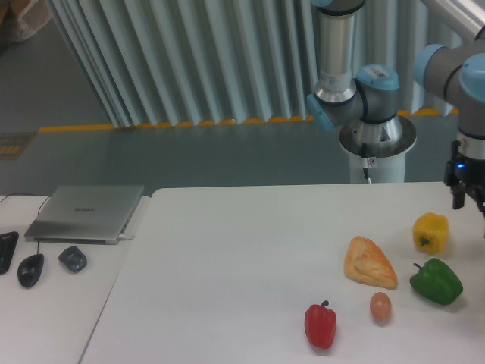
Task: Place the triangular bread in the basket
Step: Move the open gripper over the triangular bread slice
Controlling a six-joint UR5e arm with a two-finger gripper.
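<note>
White table [227, 250], grey corrugated wall [189, 61]

arm: reaching down at right edge | pincer [470, 199]: partly cropped, pointing down, jaw state unclear

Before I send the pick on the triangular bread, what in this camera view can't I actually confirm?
- Basket: not in the fixed camera view at all, so its place is unknown.
- Gripper: cut off by the right edge; only one finger shows, so open or shut cannot be told.
- Triangular bread: fully visible, but its underside and contact with the table are hidden.
- Green pepper: its far side is hidden.
</note>
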